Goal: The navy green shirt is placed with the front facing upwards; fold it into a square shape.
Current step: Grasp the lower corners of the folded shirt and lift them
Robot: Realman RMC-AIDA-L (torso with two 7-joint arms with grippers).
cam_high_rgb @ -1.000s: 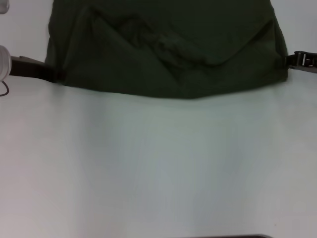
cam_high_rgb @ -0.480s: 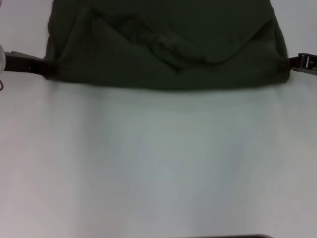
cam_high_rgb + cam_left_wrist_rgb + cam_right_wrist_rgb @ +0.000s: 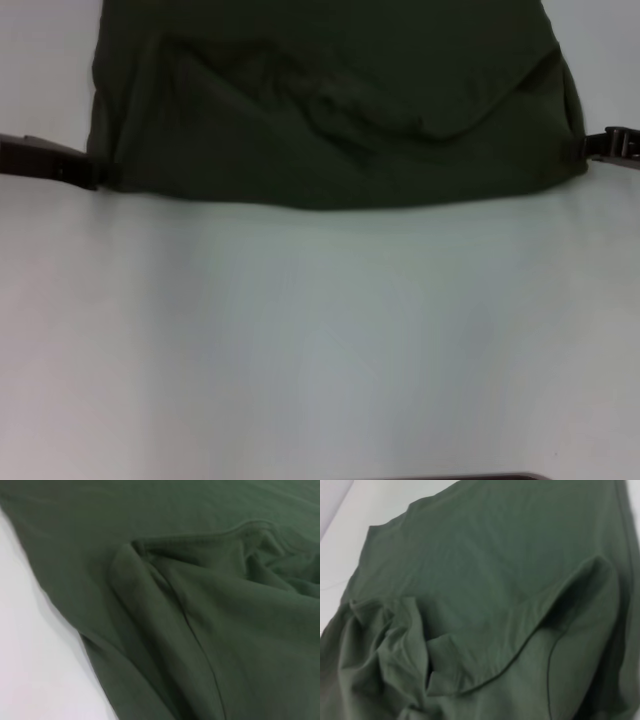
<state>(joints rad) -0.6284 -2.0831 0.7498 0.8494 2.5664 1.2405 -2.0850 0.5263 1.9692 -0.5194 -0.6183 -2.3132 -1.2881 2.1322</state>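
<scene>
The navy green shirt point(image 3: 330, 100) lies across the far part of the white table point(image 3: 320, 340), plain green side up, with a flap folded over it and creased in the middle. No lettering shows. My left gripper point(image 3: 88, 172) grips the shirt's near left corner. At the near right corner my right gripper point(image 3: 590, 147) does the same. The near edge sags a little between the two corners. The left wrist view is filled by rumpled green shirt point(image 3: 200, 605) with a hem seam. In the right wrist view the shirt point(image 3: 485, 580) shows a curved folded flap.
White table point(image 3: 35, 645) surface spreads from the shirt's near edge to the front. A thin dark strip point(image 3: 460, 477) shows at the table's front edge. Nothing else stands on the table in view.
My left gripper and the shirt's near edge first moved away from me, then both grippers and the edge came nearer than before. The folded flap has shifted and flattened slightly.
</scene>
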